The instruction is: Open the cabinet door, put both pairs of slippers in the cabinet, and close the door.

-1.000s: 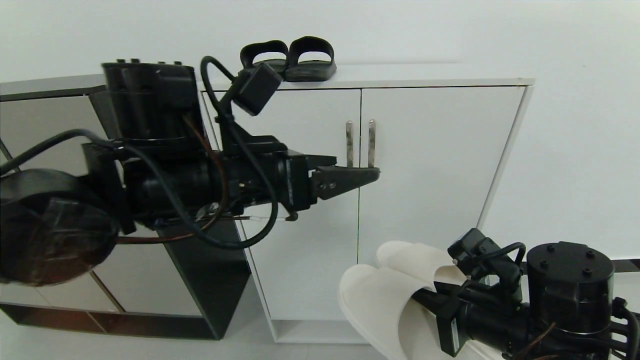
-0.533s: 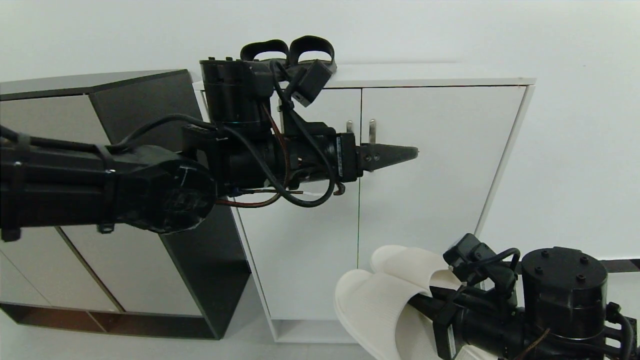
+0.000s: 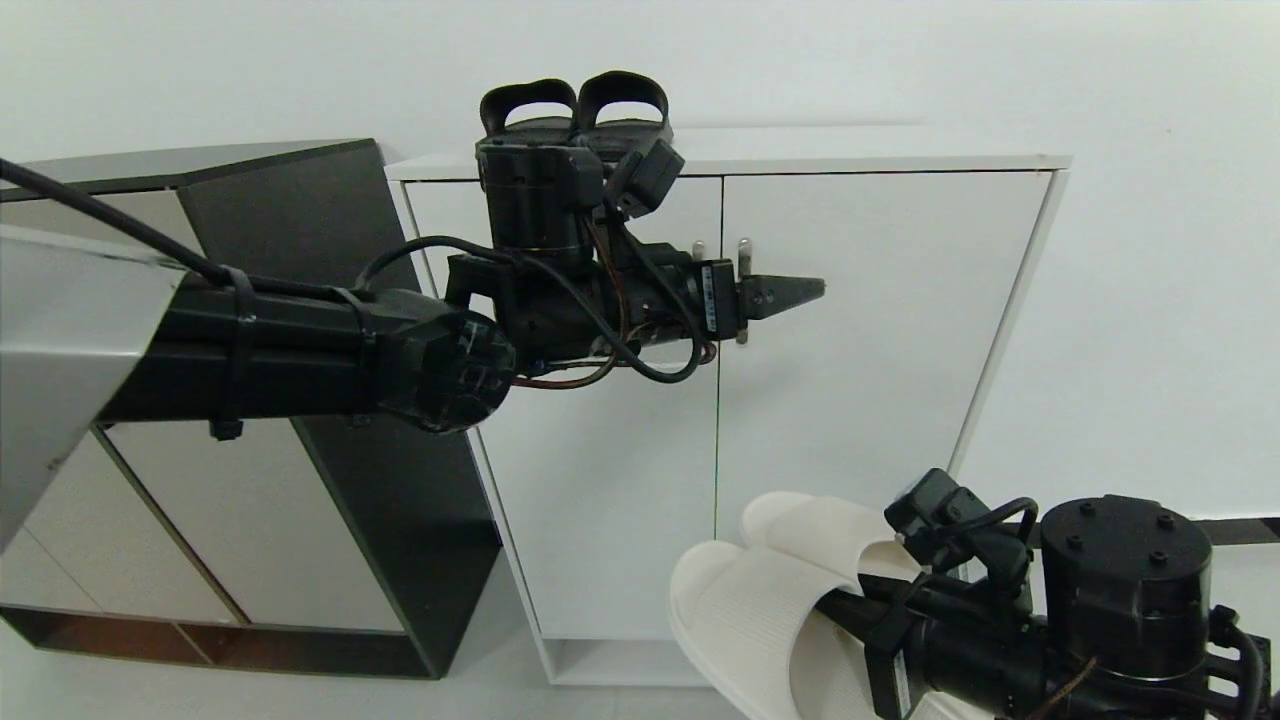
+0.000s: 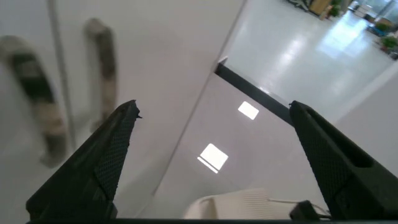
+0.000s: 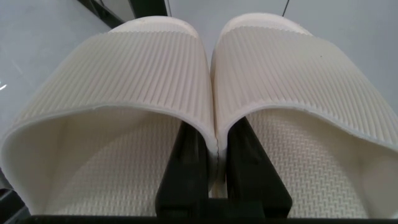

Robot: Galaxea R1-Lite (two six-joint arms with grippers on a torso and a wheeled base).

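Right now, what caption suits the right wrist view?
Right pincer shut on the touching inner sides of two white slippers.

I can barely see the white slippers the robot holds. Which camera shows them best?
The right wrist view: both white slippers appear close up, the right gripper pinching their inner edges. The head view shows them low, partly behind the arm; the left wrist view catches a sliver.

Cabinet doors [image 3: 870, 350] shut, barring the inside, left gripper [image 3: 810, 291] spread wide near the handles [image 3: 743, 252], bare door face free beyond it, white slippers [image 3: 760, 610] low before the doors, dark cabinet [image 3: 290, 210] flanking left.
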